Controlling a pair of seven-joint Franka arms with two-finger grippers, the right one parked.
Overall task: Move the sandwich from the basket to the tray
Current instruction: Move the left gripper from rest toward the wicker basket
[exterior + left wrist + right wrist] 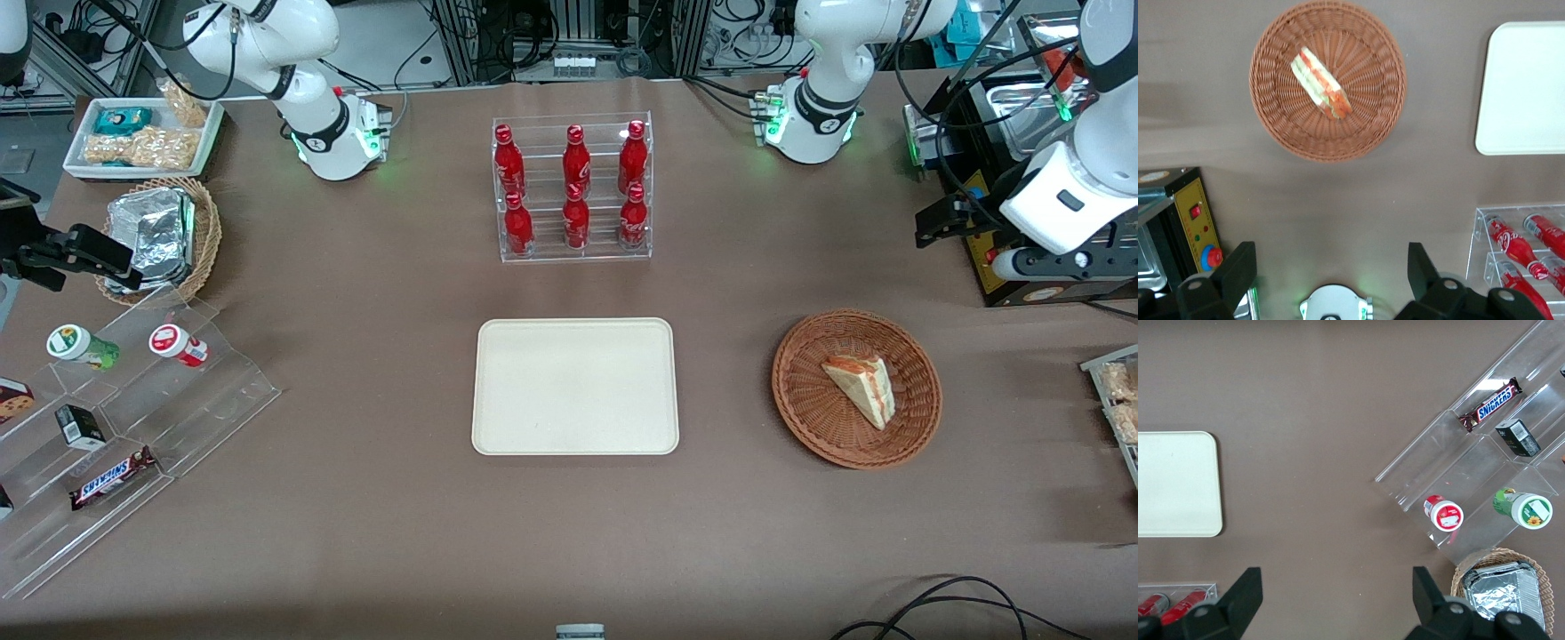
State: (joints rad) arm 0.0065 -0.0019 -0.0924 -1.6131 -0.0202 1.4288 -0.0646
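Observation:
The sandwich (861, 388) (1320, 83), a pale bread wedge with red-orange and green filling, lies in the round reddish-brown basket (800, 391) (1271, 100) toward the working arm's end of the table. The cream tray (575, 387) (1525, 87) lies flat and bare at mid-table beside the basket. My gripper (933, 224) (1330, 267) hangs above the table, farther from the front camera than the basket and well apart from it. Its fingers (1238, 267) stand wide open with only bare table between them.
A clear rack of red bottles (573, 188) (1521, 247) stands farther from the front camera than the tray. A black box with a yellow button panel (1022, 267) (1195, 217) sits by my gripper. A tan basket of foil packets (160, 236) and an acrylic step stand (116, 391) lie toward the parked arm's end.

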